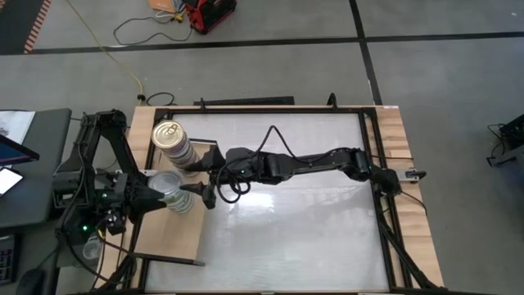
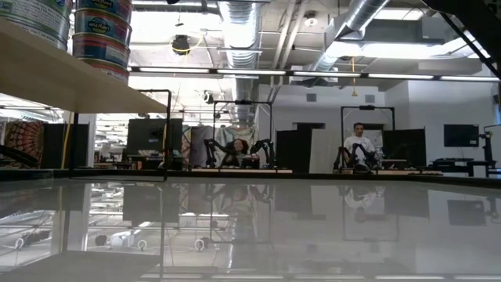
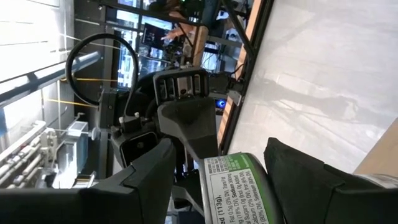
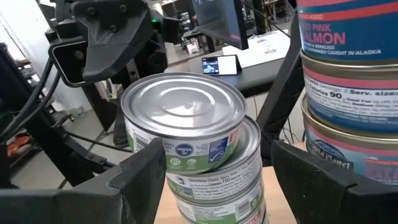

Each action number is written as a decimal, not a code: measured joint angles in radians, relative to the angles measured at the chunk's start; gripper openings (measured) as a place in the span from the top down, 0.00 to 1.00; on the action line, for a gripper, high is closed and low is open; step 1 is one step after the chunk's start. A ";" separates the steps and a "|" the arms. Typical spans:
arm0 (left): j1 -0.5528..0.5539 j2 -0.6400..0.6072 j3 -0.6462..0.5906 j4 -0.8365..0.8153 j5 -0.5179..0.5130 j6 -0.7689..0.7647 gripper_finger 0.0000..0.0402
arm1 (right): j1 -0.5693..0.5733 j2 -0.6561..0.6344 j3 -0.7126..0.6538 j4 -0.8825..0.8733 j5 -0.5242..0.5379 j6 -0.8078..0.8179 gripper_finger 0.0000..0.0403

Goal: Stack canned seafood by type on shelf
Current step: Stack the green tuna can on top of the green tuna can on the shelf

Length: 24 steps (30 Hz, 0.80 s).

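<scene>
The shelf [image 1: 172,238] is a raised wooden board at the table's left end. Two stacks of tins stand on it: gold-topped ones [image 1: 168,135] at the far side, silver-topped green-labelled ones [image 4: 211,186] nearer. The top silver tin [image 4: 183,106] sits tilted and off-centre on its stack. My left gripper [image 3: 221,146] comes level from the table's left, open, with one finger above the other and this tin [image 3: 239,186] between them. My right gripper [image 4: 219,149] reaches level from the right and is open. Its fingertips stand just short of the silver stack, one on each side. My left gripper has the top tin's side wall [image 3: 236,180] between its fingers, coming level from the table's left. The tin's lower rim lies against the lower finger [image 3: 305,180], and a gap shows between it and the upper finger [image 3: 143,180]. The tin rests tilted on the stack. My right gripper may or may not touch the stack: I cannot tell.
The gold stack [image 4: 348,93] stands close beside my right gripper's far finger. The white tabletop [image 1: 286,205] stretches right of the shelf, crossed by my right arm [image 1: 311,162]. A black frame edges the table. In the low view a person [image 2: 358,145] sits far behind.
</scene>
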 joint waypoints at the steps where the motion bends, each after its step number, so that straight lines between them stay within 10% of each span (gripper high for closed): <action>1: 0.000 0.000 0.000 0.000 -0.001 0.000 0.41 | -0.002 0.001 0.000 0.004 0.000 0.000 0.23; 24: -0.002 0.000 0.000 0.052 0.025 -0.038 0.41 | -0.005 0.005 0.000 0.007 0.001 -0.002 0.23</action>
